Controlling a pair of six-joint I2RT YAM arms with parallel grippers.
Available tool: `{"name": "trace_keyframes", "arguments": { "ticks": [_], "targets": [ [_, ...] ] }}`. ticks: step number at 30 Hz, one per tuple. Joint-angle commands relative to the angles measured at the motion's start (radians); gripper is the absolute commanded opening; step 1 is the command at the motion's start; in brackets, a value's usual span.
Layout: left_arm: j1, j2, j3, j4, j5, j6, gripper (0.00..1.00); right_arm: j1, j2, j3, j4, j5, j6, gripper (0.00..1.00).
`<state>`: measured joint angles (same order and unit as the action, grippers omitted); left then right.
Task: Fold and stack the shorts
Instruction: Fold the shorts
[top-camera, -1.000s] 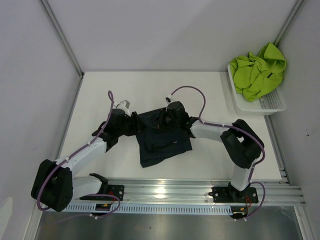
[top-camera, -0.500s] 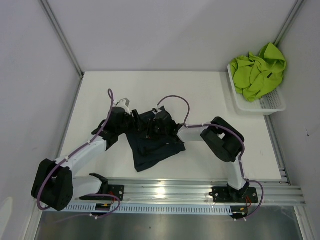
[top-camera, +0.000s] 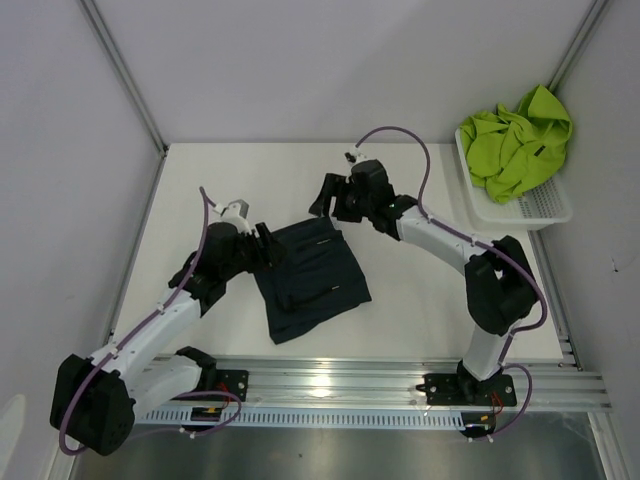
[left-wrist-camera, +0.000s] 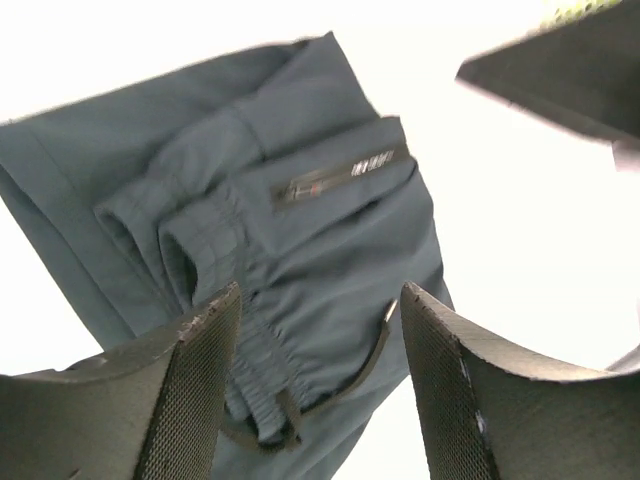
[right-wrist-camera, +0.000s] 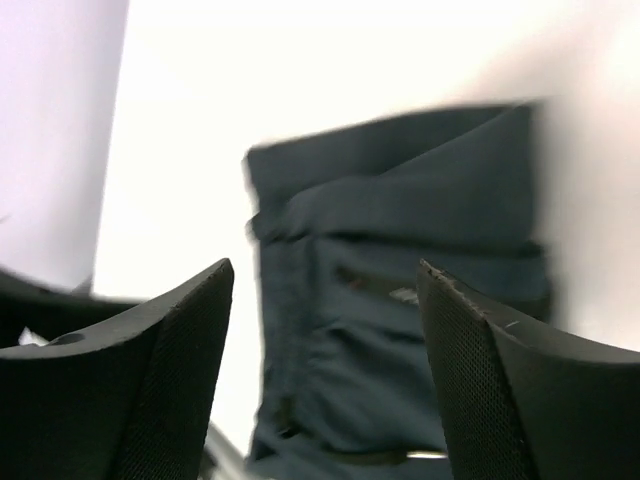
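- Top external: navy shorts (top-camera: 312, 280) lying folded flat, well left of basket (top-camera: 540, 212); green shorts (top-camera: 515, 140) heaped inside basket.
- Left gripper (top-camera: 268, 245) and right gripper (top-camera: 325, 195) both released, empty, left of basket.
- Probably soft, light, limp; best pinched at waistband or hem corners, both layers together.

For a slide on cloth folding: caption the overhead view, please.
Left gripper and right gripper stand open beside the folded dark shorts; green shorts sit heaped in the basket.
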<state>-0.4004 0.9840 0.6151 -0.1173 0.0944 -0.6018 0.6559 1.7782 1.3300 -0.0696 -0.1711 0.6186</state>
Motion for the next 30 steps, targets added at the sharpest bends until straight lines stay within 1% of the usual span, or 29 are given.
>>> {"name": "trace_keyframes", "arguments": {
  "ticks": [1,3,4,6,8,9,10,11,12,13,14,15,16,17,19,20,21,24,25,27,30],
  "targets": [
    [-0.001,0.024,-0.052,0.036,0.073,-0.006,0.68,-0.045,0.065,0.092,-0.183,0.002,-0.132,0.76],
    [-0.02,0.047,-0.064,0.057,0.091,-0.012,0.68,-0.073,0.118,0.127,-0.217,-0.017,-0.186,0.79],
    [-0.047,0.077,-0.06,0.064,0.088,-0.012,0.69,-0.084,0.136,0.162,-0.229,-0.031,-0.206,0.84],
    [-0.07,0.111,-0.042,0.071,0.08,-0.01,0.69,-0.114,0.197,0.196,-0.26,-0.108,-0.244,0.85],
    [-0.09,0.162,-0.014,0.079,0.08,-0.013,0.69,-0.13,0.22,0.206,-0.256,-0.166,-0.258,0.85],
    [-0.092,0.172,-0.005,0.088,0.087,-0.015,0.7,-0.133,0.216,0.193,-0.239,-0.166,-0.258,0.84],
    [-0.095,0.194,0.003,0.094,0.085,-0.013,0.7,-0.134,0.202,0.169,-0.21,-0.174,-0.252,0.8],
    [-0.097,0.203,0.021,0.102,0.084,-0.013,0.7,-0.139,0.19,0.109,-0.128,-0.229,-0.24,0.77],
    [-0.097,0.215,0.031,0.111,0.082,-0.013,0.7,-0.145,0.163,0.078,-0.087,-0.257,-0.221,0.73],
    [-0.098,0.229,0.038,0.111,0.082,-0.013,0.7,-0.159,0.153,0.049,-0.047,-0.277,-0.179,0.65],
    [-0.098,0.264,0.064,0.111,0.082,-0.01,0.7,-0.165,0.141,-0.004,0.03,-0.3,-0.163,0.61],
    [-0.098,0.281,0.072,0.149,0.084,-0.01,0.7,-0.168,0.13,-0.027,0.056,-0.33,-0.148,0.58],
    [-0.098,0.301,0.081,0.154,0.08,-0.009,0.7,-0.174,0.106,-0.047,0.095,-0.332,-0.126,0.53],
    [-0.098,0.339,0.101,0.16,0.076,-0.007,0.7,-0.174,0.093,-0.066,0.138,-0.335,-0.119,0.51],
    [-0.097,0.37,0.112,0.182,0.068,-0.007,0.7,-0.176,0.064,-0.113,0.172,-0.338,-0.103,0.47],
    [-0.098,0.399,0.127,0.185,0.056,-0.007,0.7,-0.174,0.061,-0.121,0.18,-0.338,-0.093,0.47],
    [-0.098,0.415,0.13,0.194,0.048,-0.007,0.69,-0.176,0.061,-0.118,0.174,-0.34,-0.092,0.48],
    [-0.097,0.47,0.144,0.186,0.025,-0.009,0.69,-0.174,0.111,-0.082,0.128,-0.366,-0.108,0.57],
    [-0.097,0.479,0.146,0.182,0.016,-0.004,0.69,-0.173,0.127,-0.075,0.12,-0.373,-0.112,0.69],
    [-0.094,0.499,0.143,0.173,-0.01,0.01,0.69,-0.173,0.171,-0.068,0.12,-0.39,-0.12,0.79],
    [-0.081,0.515,0.121,0.179,-0.021,0.017,0.69,-0.174,0.24,-0.052,0.151,-0.424,-0.105,0.81]
  ]
}}
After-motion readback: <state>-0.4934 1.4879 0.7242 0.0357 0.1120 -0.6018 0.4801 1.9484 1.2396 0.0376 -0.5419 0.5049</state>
